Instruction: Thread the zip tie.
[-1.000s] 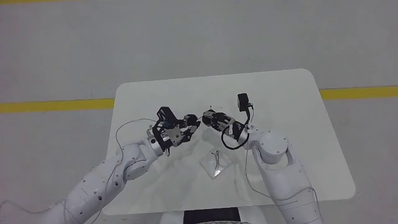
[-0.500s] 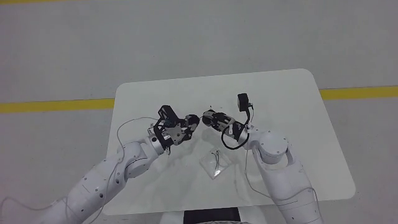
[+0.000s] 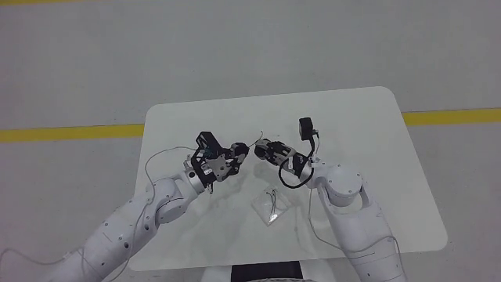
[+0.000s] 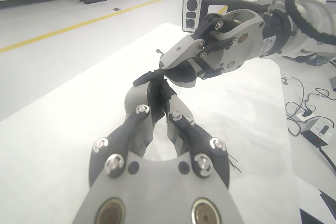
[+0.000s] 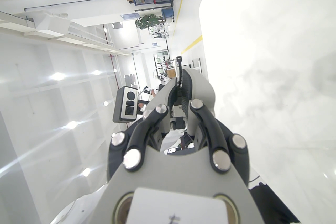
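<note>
The edges of the table (image 3: 368, 117) lie well away from both grippers, which meet tip to tip above its middle. The right gripper (image 5: 180, 83) clamps a thin dark zip tie (image 5: 179, 60), one end poking past its fingertips. The left gripper (image 4: 157, 86) is pinched closed right against those tips.

grey left hand (image 4: 157, 84) and right hand (image 4: 164, 69), black linkages, silver screws, white rounded arms (image 3: 344, 184), black ribbed cable (image 4: 302, 20)

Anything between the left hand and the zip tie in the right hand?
Nothing visible does. The right hand holds the zip tie tip to tip with the left hand, above the table; the clear bag lies on it, aside.
</note>
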